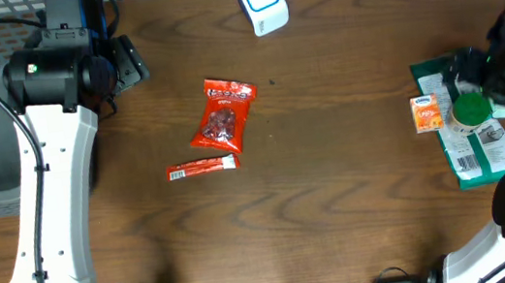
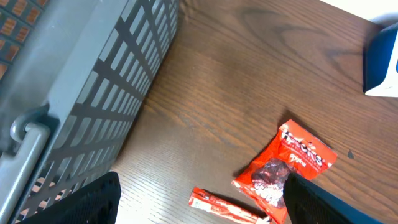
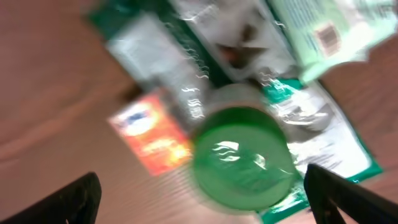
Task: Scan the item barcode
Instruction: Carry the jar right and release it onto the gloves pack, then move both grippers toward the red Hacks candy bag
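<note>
The right tool (image 3: 202, 174) is held wide open above the green-lidded jar (image 1: 471, 111), which is set on a green pouch (image 1: 475, 159) at the desk's (image 1: 340, 208) right side. The left tool (image 2: 202, 180) is spread open and empty beside the basket (image 2: 93, 74); the scanner (image 1: 261, 0) is placed at the far edge

At frame bottom, left gripper (image 2: 207, 211) spread wide. Grey mesh basket (image 2: 93, 81) fills left; wooden bench (image 2: 249, 74) right. Red snack bag (image 2: 286, 171) lies flat, red stick packet (image 2: 224, 207) just beside it. Blue-white box (image 2: 382, 62) at right edge
</note>
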`<state>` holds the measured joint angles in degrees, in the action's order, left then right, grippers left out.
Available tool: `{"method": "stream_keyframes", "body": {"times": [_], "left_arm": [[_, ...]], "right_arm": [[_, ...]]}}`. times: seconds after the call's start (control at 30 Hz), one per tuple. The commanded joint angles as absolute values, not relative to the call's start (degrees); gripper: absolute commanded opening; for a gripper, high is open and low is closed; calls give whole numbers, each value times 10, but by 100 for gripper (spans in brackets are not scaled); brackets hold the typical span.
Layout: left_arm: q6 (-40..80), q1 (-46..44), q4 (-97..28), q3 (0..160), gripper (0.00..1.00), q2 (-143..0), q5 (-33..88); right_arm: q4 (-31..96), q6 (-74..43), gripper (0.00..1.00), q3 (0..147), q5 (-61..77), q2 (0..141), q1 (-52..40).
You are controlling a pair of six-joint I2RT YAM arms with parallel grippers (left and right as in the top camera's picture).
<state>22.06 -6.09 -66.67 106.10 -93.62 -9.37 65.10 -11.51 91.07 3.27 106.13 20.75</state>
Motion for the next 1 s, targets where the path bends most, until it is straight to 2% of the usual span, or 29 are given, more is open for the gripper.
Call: {"method": "stream_keyframes", "body": {"times": [0.0, 0.1, 0.23, 0.4, 0.6, 0.83, 0.9, 0.97], "left_arm": [[217, -59, -668, 1064, 84, -925, -99], [217, -59, -668, 1064, 84, -925, -99], [217, -59, -668, 1064, 84, -925, -99], [217, -59, -668, 1064, 84, -925, -99], [217, -59, -668, 1064, 84, -925, -99], [217, -59, -668, 1064, 84, -925, -95], [217, -59, -664, 1064, 98, -925, -95], [217, -59, -640, 1064, 98, -925, -95]], "right_arm": [[683, -100, 98, 972, 164, 1053, 192], [692, -64, 95, 981, 252, 1053, 162], [674, -46, 96, 974, 310, 1053, 96], [611, -79, 99, 959, 312, 1054, -17], [470, -149, 99, 905, 295, 1057, -146], [372, -184, 99, 838, 248, 1058, -224], [361, -189, 99, 825, 247, 1058, -229], [351, -189, 99, 812, 247, 1058, -230]]}}
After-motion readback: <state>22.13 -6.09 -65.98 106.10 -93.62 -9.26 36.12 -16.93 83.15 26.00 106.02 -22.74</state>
